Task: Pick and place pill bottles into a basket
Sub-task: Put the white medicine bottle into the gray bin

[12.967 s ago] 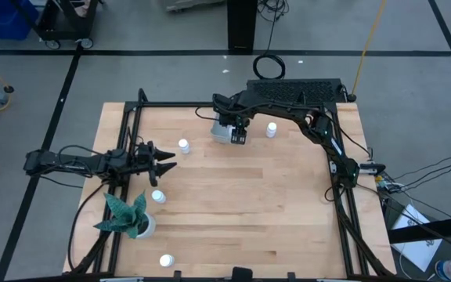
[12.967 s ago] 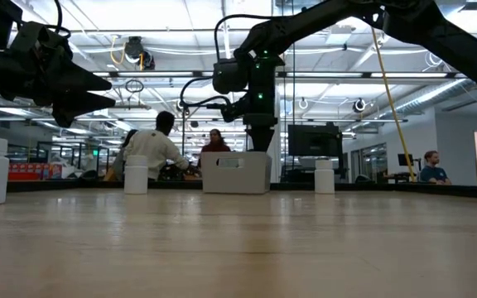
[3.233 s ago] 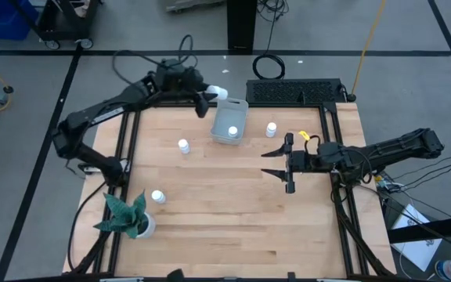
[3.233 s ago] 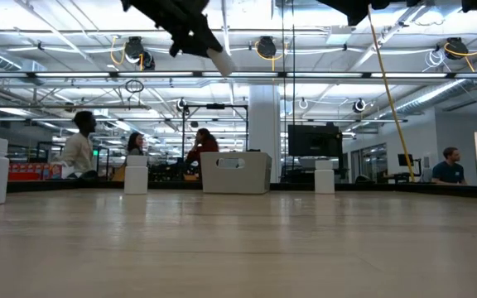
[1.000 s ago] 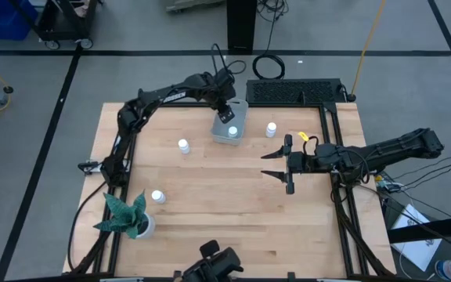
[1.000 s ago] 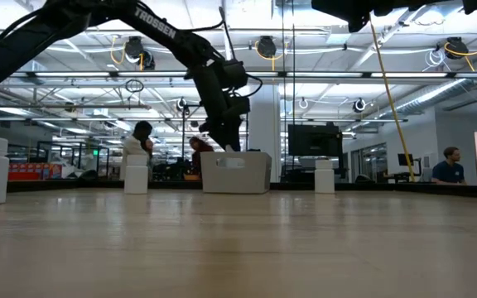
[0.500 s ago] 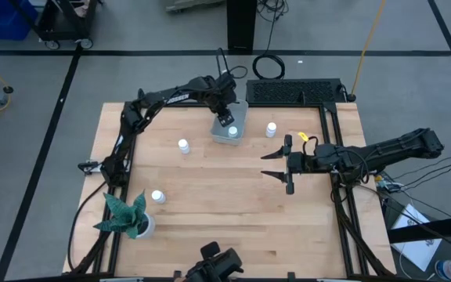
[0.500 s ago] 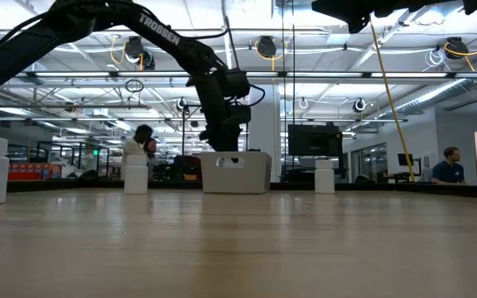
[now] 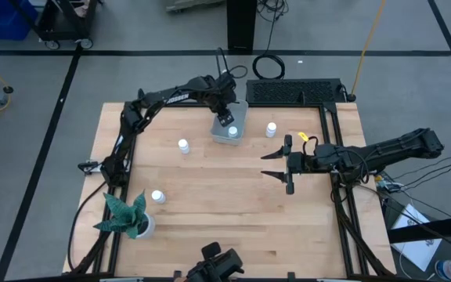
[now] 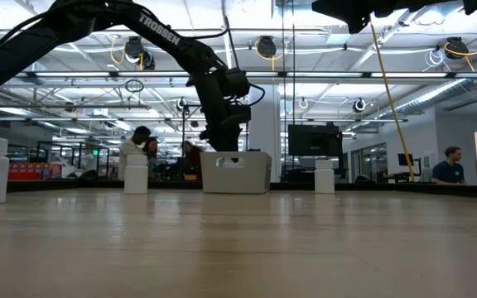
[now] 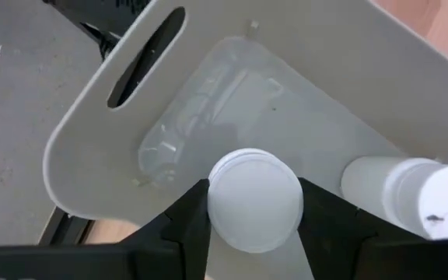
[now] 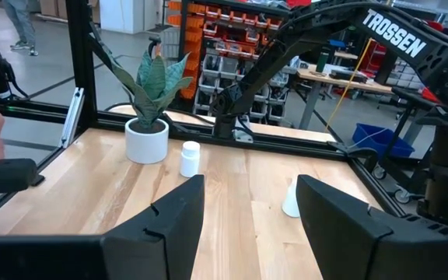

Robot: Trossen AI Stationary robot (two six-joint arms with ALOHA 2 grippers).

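Pill bottle sits gripped in the left claw over the basket; right claw gapes empty.

white pill bottles, grey-blue basket, green plant

The left arm stretches toward one o'clock, its gripper pointing down, fingers clamped on a pill bottle. The right arm is held high at three o'clock, its gripper spread wide.
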